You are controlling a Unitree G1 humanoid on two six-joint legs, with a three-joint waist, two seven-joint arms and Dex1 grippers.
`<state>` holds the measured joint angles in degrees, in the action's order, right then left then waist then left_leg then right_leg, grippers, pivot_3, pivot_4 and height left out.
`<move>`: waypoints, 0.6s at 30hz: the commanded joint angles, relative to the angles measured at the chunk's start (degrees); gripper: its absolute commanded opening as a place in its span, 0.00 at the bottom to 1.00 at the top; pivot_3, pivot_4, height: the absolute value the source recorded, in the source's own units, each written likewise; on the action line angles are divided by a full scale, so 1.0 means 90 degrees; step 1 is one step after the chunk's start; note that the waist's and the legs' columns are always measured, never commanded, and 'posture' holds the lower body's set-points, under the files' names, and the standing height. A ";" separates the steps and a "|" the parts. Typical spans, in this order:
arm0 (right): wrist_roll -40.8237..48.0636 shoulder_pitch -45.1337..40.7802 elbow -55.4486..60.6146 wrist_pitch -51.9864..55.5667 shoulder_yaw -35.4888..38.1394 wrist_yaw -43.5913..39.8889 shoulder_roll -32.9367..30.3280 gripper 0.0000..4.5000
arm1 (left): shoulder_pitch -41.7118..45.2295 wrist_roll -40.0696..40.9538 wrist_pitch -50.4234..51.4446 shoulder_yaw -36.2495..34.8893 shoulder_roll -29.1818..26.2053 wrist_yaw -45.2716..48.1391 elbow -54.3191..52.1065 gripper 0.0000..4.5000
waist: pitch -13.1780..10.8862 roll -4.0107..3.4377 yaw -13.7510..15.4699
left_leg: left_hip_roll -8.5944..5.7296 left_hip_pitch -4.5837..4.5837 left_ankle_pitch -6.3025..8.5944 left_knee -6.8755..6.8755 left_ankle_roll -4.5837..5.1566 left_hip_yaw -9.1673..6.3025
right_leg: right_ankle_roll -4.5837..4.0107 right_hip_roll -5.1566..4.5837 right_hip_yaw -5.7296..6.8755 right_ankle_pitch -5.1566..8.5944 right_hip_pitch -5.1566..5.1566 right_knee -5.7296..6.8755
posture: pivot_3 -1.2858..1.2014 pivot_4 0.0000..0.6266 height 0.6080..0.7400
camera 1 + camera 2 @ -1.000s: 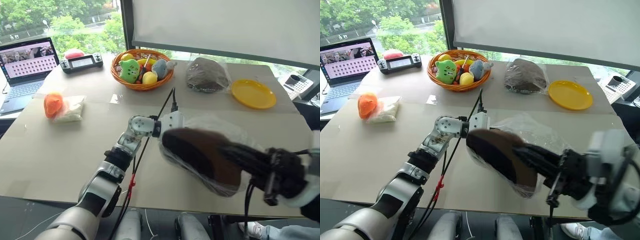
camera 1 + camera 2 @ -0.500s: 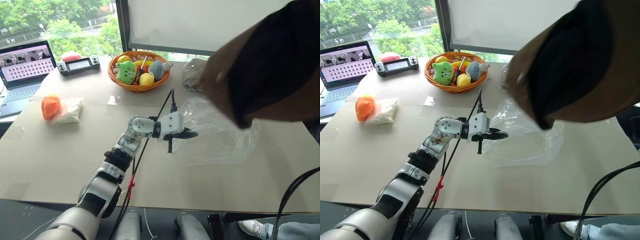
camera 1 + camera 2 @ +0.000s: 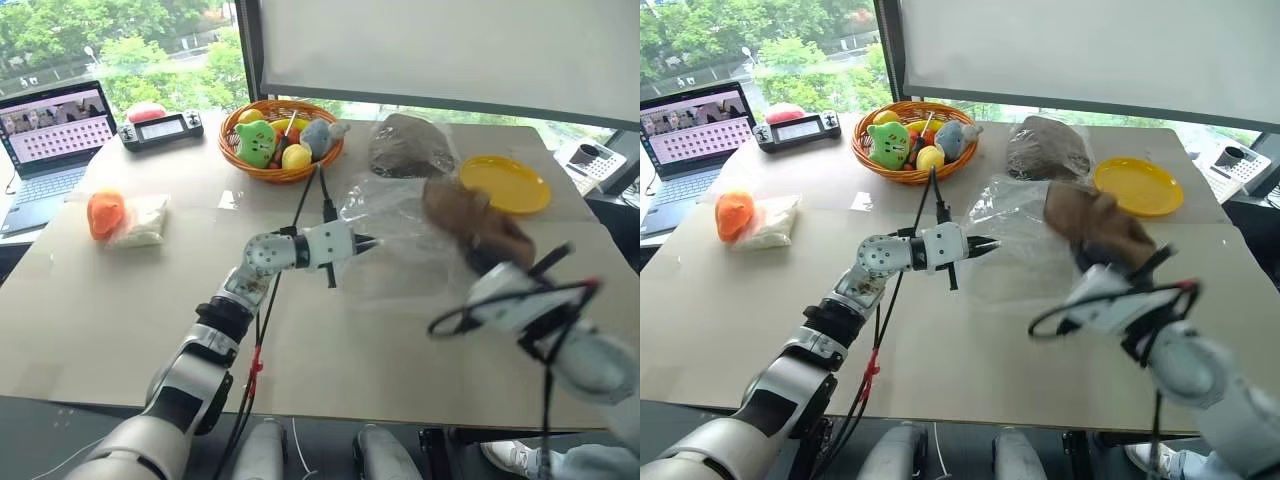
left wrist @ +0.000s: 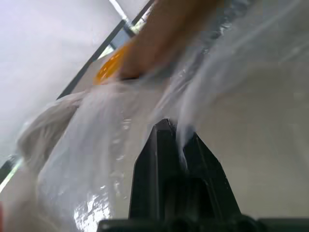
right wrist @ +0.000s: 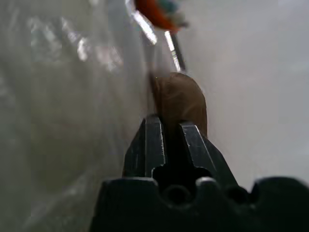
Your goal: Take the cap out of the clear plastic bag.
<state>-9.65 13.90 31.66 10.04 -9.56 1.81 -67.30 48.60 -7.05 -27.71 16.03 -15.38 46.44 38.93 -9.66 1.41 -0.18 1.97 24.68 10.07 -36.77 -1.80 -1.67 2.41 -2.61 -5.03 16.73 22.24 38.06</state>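
The right gripper clamps the soft brown cap outside the crinkly clear plastic bag, whose edge the shut left gripper pinches.

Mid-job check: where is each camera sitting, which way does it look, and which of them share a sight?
Head, both eyes: down over the table; both arms show.
Left wrist: along the left gripper, jaws shut on the clear plastic bag.
Right wrist: along the right gripper, jaws shut on the cap.
Shared: head and left wrist see the yellow plate.
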 commanded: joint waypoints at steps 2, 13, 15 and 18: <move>-0.0444 0.0280 -0.0757 -0.0221 0.0228 -0.0502 0.0443 0.01 | -0.0099 0.0473 0.0051 -0.0091 -0.0219 0.0747 -0.0100 0.00 | 0.0000 0.0001 -0.0036 | 0.0000 0.0000 0.0000 -0.0003 0.0000 0.0005 | 0.0004 0.0000 -0.0007 -0.0003 -0.0002 -0.0002 | 0.52 0.24 1.00; -0.0364 0.0069 -0.0840 -0.0749 0.0721 -0.1560 0.1559 0.10 | -0.0875 0.1646 0.1444 -0.0331 -0.0609 0.2318 -0.1014 0.15 | 0.0005 0.0006 -0.0096 | 0.0006 -0.0033 0.0000 -0.0004 0.0000 0.0007 | 0.0004 0.0008 -0.0011 -0.0004 -0.0031 0.0006 | 0.52 0.24 1.00; -0.0319 0.0055 -0.0825 -0.0719 0.0811 -0.1706 0.1729 0.24 | -0.0920 0.1749 0.1629 -0.0379 -0.0574 0.2347 -0.1098 0.27 | 0.0005 0.0007 -0.0097 | 0.0007 -0.0035 0.0000 -0.0004 0.0000 0.0007 | 0.0004 0.0008 -0.0011 -0.0004 -0.0031 0.0005 | 0.52 0.24 1.00; -0.0161 0.0052 -0.0730 -0.0654 0.0993 -0.1920 0.2030 0.45 | -0.0973 0.1976 0.1986 -0.0430 -0.0609 0.2575 -0.1337 0.47 | 0.0005 0.0007 -0.0101 | 0.0007 -0.0031 0.0000 -0.0002 0.0000 0.0007 | 0.0004 0.0009 -0.0012 -0.0003 -0.0025 0.0007 | 0.52 0.24 1.00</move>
<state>-12.20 14.56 23.47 4.11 -3.32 -14.61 -49.97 39.80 8.41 -11.53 13.55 -20.69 68.31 30.06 -9.62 1.47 -1.08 2.04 24.40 10.08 -36.79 -1.80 -1.61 2.44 -2.52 -5.14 16.69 22.02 38.12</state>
